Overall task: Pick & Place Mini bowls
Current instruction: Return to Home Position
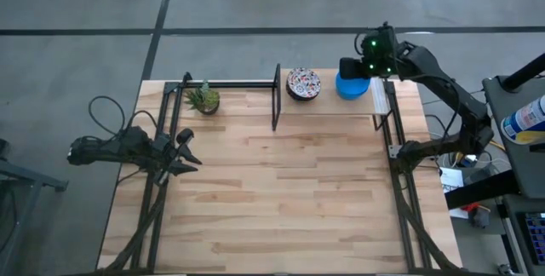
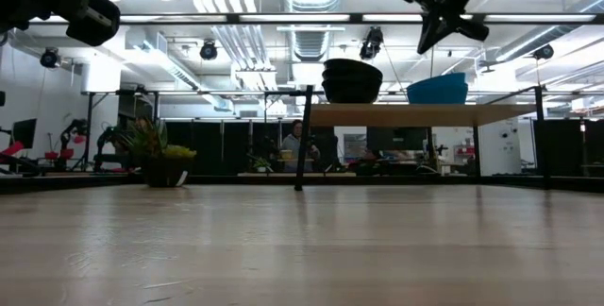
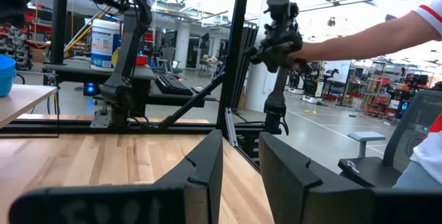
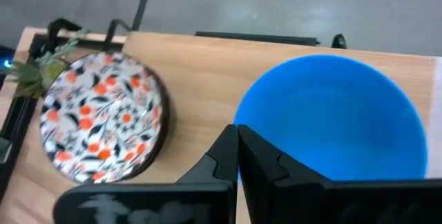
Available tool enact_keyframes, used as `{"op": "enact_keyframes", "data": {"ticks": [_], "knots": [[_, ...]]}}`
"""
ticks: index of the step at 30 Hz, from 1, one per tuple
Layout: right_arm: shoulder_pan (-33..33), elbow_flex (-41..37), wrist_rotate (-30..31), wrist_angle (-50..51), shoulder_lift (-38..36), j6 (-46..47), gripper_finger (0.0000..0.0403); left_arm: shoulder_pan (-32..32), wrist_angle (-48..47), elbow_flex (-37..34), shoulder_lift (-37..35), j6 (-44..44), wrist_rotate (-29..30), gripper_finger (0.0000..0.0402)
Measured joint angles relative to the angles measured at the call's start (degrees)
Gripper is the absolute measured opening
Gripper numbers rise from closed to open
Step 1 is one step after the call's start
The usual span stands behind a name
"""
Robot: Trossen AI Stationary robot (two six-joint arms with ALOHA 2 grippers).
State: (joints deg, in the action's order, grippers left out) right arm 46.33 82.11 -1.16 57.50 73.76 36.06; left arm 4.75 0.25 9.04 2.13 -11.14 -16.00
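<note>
A stack of white bowls with red-and-dark floral pattern (image 1: 303, 83) and a blue bowl (image 1: 352, 85) stand on a raised wooden shelf (image 1: 332, 107) at the table's far right. Both show in the right wrist view, the floral bowl (image 4: 100, 117) beside the blue bowl (image 4: 338, 120). In the low view the blue bowl (image 2: 439, 89) rests on its base on the shelf. My right gripper (image 4: 237, 137) is shut and empty, hanging above the blue bowl's rim, clear of it in the low view (image 2: 427, 43). My left gripper (image 1: 192, 152) waits open at the table's left (image 3: 240, 165).
A small potted green plant (image 1: 203, 99) stands at the far left. Black frame posts (image 1: 276, 97) carry the shelf and run along both table sides. A person's arm (image 3: 359, 37) shows in the room beyond the table. Bare wood (image 1: 281, 182) fills the table's middle and near part.
</note>
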Motion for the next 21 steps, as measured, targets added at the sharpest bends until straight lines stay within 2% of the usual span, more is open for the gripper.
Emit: {"op": "enact_keyframes", "data": {"ticks": [8, 12, 15, 18, 21], "knots": [[-6.9, 0.0, 4.1, -1.0, -0.5, 1.2, 0.0008, 0.0, 0.0, 0.0, 0.0, 0.0, 0.0, 0.0090], [-9.1, -0.1, -0.8, -0.9, 0.0, 5.5, 0.0008, 0.0, 0.0, 0.0, 0.0, 0.0, 0.0, 0.0090], [-12.0, 0.0, -1.4, -2.1, -0.6, 5.5, 0.0008, 0.0, 0.0, 0.0, 0.0, 0.0, 0.0, 0.0090], [-16.8, 0.0, 0.6, -4.8, -1.3, 2.9, 0.0008, 0.0, 0.0, 0.0, 0.0, 0.0, 0.0, 0.0090], [-23.8, -0.4, 5.8, -8.8, -2.2, 0.4, 0.0008, 0.0, 0.0, 0.0, 0.0, 0.0, 0.0, 0.0090]]}}
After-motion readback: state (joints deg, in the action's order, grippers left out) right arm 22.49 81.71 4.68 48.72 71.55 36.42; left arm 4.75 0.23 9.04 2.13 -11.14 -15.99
